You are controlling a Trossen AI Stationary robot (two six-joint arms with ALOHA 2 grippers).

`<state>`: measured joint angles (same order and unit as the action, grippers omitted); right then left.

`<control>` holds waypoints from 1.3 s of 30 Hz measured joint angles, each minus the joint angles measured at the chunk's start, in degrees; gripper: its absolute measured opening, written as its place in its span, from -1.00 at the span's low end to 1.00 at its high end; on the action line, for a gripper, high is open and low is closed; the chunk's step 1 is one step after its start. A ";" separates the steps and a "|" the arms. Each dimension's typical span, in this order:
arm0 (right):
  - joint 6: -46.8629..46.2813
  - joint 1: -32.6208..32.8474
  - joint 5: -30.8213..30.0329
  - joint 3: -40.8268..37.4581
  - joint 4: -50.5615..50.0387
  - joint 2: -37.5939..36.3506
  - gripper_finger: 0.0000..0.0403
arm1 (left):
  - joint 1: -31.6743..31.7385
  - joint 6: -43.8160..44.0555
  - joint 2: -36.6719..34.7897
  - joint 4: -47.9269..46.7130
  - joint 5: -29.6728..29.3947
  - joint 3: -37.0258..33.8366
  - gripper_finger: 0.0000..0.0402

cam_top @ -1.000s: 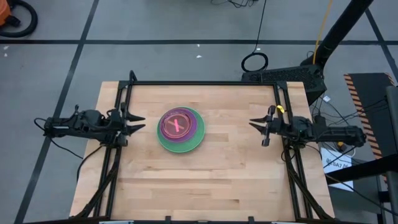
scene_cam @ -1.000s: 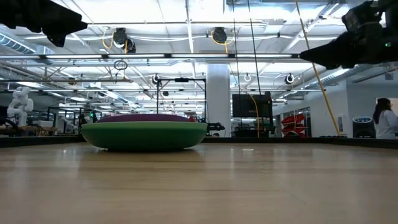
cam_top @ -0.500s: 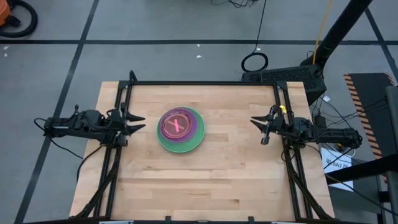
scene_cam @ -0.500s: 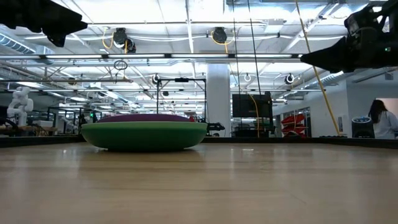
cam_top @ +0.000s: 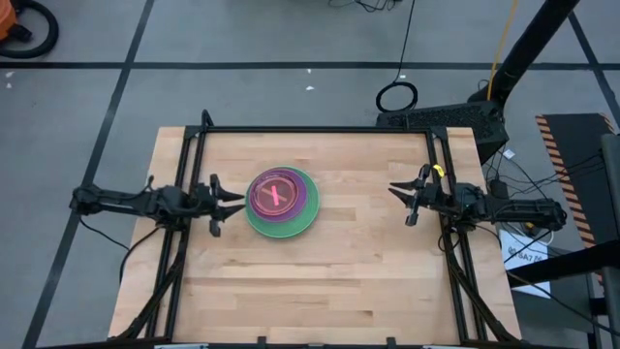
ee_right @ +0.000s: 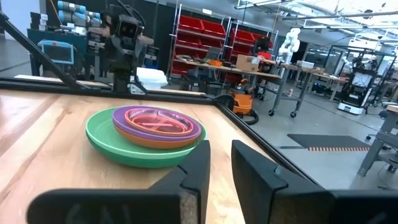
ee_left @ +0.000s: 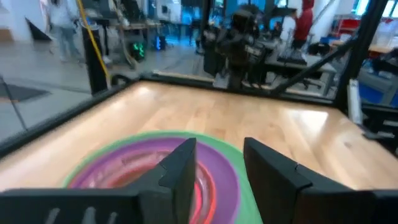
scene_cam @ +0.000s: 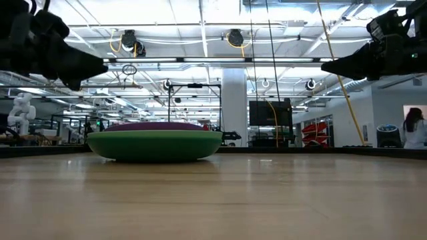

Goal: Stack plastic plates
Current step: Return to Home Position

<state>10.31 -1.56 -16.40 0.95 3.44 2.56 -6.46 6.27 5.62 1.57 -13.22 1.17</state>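
The plastic plates (cam_top: 282, 201) stand in one stack near the table's middle: a wide green plate at the bottom, an orange-brown and a purple one on it, and a pink one on top (ee_right: 152, 119). The bottom plate rests flat on the wood (scene_cam: 155, 145). My left gripper (cam_top: 235, 200) hangs level just left of the stack, above plate height (scene_cam: 99, 67). It is open, with nothing between its fingers (ee_left: 217, 163). My right gripper (cam_top: 395, 191) hangs level at the table's right side, well away from the stack. It is open by a narrow gap (ee_right: 221, 155) and holds nothing.
A black frame rail (cam_top: 320, 130) runs along the table's far edge and down both sides. Bare wood (cam_top: 320, 281) lies between the stack and the near edge, and between the stack and my right gripper. Beyond the table is a workshop with shelves, and a person (scene_cam: 413, 127) is at the far right.
My left gripper has come down and moved toward the table's right, up to the left rim of the plate stack, and it still points level. My right gripper has sunk a little. The stack has kept still.
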 joint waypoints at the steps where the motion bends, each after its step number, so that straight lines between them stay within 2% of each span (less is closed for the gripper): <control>1: 0.00 0.00 0.00 0.00 -0.05 0.01 -0.71 | 0.01 0.23 0.06 1.12 -0.27 -0.59 -0.30; 6: -0.02 0.00 0.14 -0.02 -0.09 0.10 -0.71 | 0.11 -2.09 1.41 1.69 -1.21 -0.59 -0.30; 12: -0.15 0.00 0.00 -0.04 -0.09 0.64 -0.71 | 0.17 -2.70 1.85 1.79 -7.49 -0.55 -0.30; 26: -0.20 0.00 0.02 -0.07 -0.04 0.62 -0.71 | 0.17 -6.19 1.87 1.75 -7.51 -0.53 -0.30; 39: -0.20 0.00 0.02 -0.07 0.09 0.62 -0.71 | 0.17 -6.02 1.87 1.72 -7.51 -0.53 -0.30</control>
<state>10.10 -1.56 -16.38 0.89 3.53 3.18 -6.28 0.25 7.49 3.29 -20.73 0.64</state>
